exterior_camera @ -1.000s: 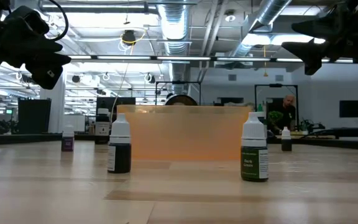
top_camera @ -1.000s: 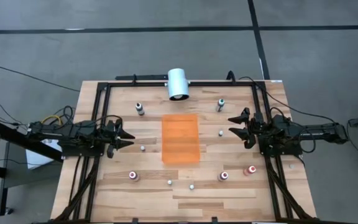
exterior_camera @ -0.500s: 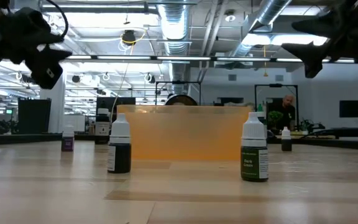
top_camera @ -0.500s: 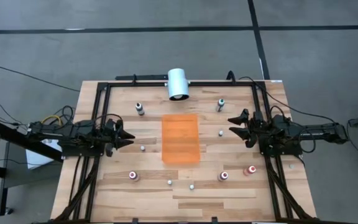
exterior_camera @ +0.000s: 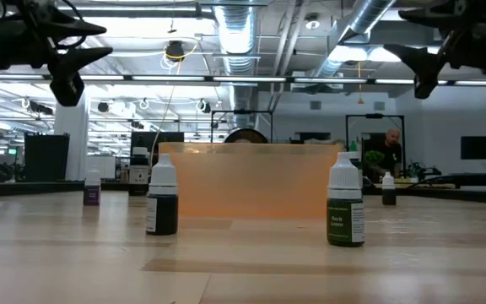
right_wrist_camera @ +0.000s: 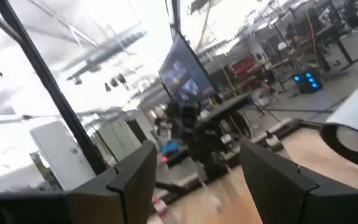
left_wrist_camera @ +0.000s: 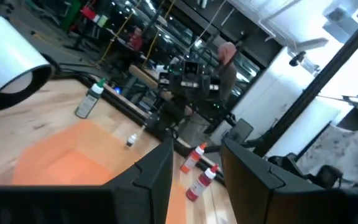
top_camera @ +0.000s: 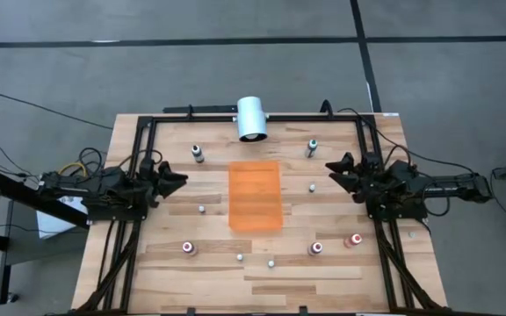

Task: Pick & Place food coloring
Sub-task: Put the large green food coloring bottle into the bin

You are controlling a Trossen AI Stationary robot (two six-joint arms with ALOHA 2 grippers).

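Item: left gripper (top_camera: 176,179), hovering above the table's (top_camera: 200,268) left side, fingers spread and holding nothing.
Item: right gripper (top_camera: 336,170), hovering above the right side, fingers likewise spread and empty.
Item: food coloring, 1 set of tiny bottles, standing scattered and untouched around the orange bin (top_camera: 255,195): a dark bottle (top_camera: 198,154) and a green bottle (top_camera: 311,147) toward the far edge, a pink bottle (top_camera: 188,248) near left, 2 reddish bottles (top_camera: 316,249) near right. Several tiny white-capped dropper bottles are also standing on the boards.
Item: white cylinder (top_camera: 252,118), lying at the far edge.

Step in hand: judging by the empty fingers, no pick is underway; both arms are lifting their grippers away from the table. The next move is drawing the right arm back toward its side.

Views: the low view is showing the dark (exterior_camera: 162,200) and green (exterior_camera: 344,202) bottles upright with labels, and both grippers raised well above the tabletop, which the high view is not conveying.
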